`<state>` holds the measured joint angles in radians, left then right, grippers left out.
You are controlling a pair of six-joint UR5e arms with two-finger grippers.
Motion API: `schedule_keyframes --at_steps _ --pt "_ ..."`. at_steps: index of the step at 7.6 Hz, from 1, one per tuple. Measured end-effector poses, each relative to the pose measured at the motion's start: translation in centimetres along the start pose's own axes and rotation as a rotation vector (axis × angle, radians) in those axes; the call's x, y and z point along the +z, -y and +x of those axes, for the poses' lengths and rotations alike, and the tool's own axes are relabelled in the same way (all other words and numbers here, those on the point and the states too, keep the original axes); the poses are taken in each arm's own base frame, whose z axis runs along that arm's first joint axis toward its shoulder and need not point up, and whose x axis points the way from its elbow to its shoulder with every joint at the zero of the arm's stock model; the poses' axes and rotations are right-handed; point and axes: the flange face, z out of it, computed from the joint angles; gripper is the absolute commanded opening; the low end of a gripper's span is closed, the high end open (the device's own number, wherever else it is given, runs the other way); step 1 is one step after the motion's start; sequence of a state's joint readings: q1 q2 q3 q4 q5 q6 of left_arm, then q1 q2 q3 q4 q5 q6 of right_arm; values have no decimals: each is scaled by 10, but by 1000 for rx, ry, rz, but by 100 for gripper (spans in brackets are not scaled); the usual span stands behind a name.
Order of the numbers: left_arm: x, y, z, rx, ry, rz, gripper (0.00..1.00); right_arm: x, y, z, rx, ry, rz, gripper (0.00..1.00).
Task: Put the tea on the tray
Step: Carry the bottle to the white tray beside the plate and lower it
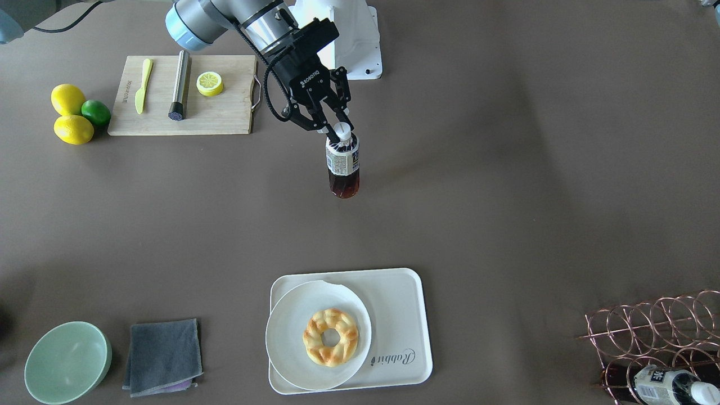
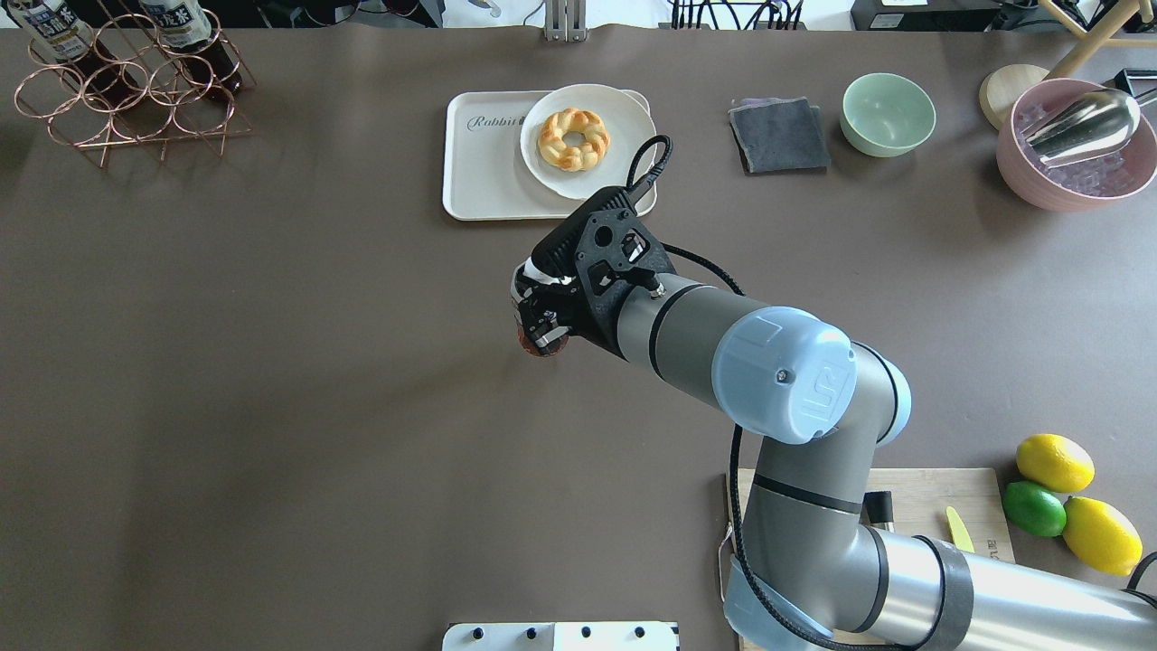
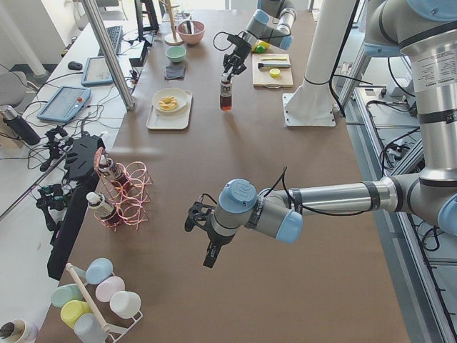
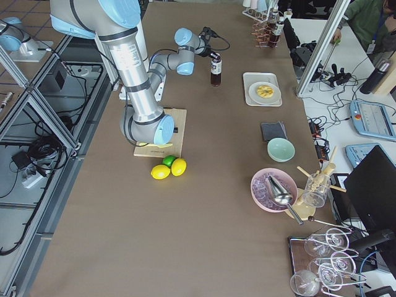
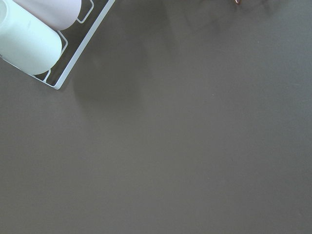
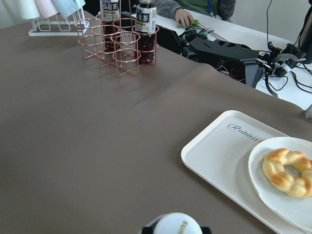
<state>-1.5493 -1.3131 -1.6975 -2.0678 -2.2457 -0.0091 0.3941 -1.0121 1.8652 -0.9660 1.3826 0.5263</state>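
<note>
right hand (image 1: 341, 131): I've got it clamped on the tea (image 1: 343, 166) cap
tea: upright, well apart from tray (image 1: 406, 315)
left hand (image 3: 208, 256): can't tell

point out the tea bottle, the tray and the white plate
tea bottle (image 1: 342, 162), exterior front-facing view, on its label
tray (image 1: 400, 315), exterior front-facing view, bare floor above the lettering
plate (image 1: 286, 344), exterior front-facing view, bare surface near its left rim
</note>
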Motion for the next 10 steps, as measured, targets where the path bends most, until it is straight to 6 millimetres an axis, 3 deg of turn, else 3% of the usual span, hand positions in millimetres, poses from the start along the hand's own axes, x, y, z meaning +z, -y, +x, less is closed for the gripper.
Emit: schedule_keyframes --at_steps 2,5,8,10 --pt "0 0 0 -1 0 0 100 23 31 5 60 -31 20 0" --pt "-4 -13 -5 -20 5 -2 100 93 99 31 112 -119 14 0" --pt "-6 -16 -6 -27 7 -2 100 151 163 51 162 -190 -8 0" --pt "-6 -16 -6 -27 8 0 100 184 179 61 195 -218 -14 0"
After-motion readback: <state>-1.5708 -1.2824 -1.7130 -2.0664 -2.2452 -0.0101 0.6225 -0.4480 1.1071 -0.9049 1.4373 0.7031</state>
